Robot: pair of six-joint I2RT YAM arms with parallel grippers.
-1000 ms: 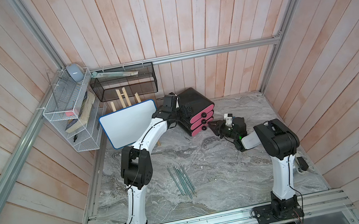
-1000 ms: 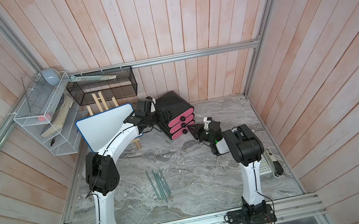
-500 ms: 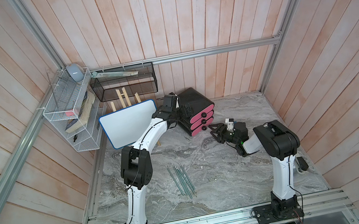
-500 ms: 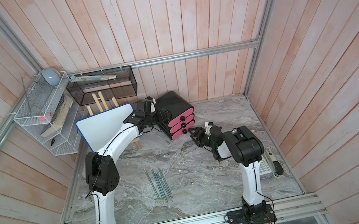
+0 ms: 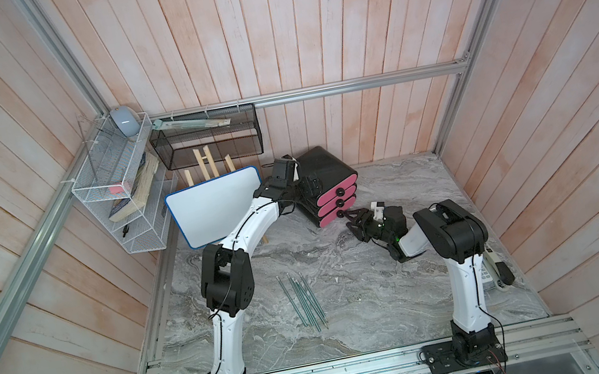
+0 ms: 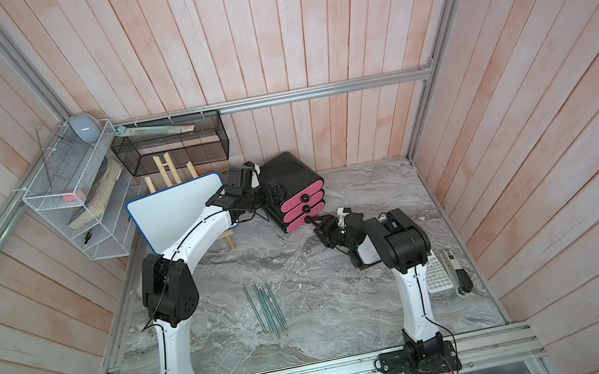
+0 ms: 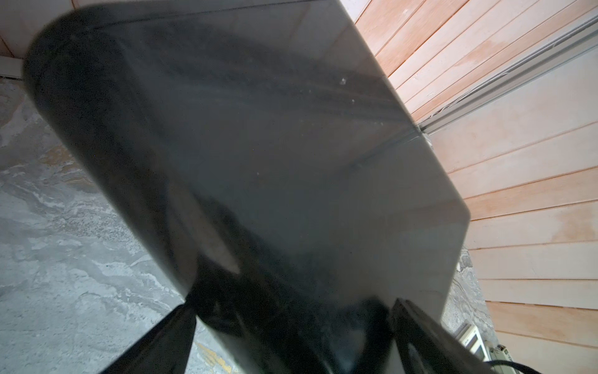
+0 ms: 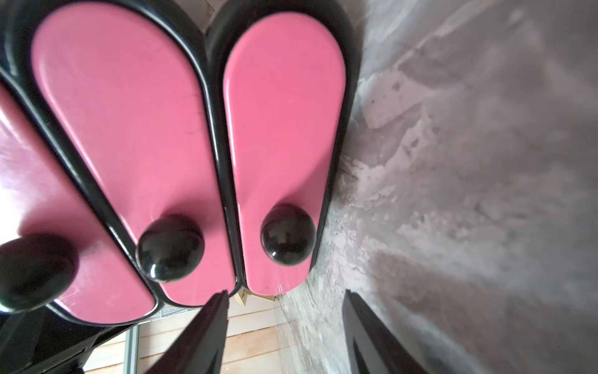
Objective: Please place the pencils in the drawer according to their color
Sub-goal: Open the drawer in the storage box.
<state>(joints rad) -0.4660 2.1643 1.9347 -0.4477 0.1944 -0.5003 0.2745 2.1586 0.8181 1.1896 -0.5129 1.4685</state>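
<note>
The top views are evenly lit; the smooth black rounded cabinet (image 7: 259, 145) is blurred, its round black knob (image 8: 288, 234) glare-spotted.

Drawer (image 5: 323, 167) stands centre back on the desk (image 5: 373, 308), whiteboard (image 5: 216, 207) to its left. Left hand (image 5: 309, 190) at the drawer's left side. Right hand (image 5: 352, 224) just lower right of the lowest knob (image 5: 340, 213), apart from it. Pencils (image 5: 303, 299) lie bunched lower centre-left, well apart.
</note>
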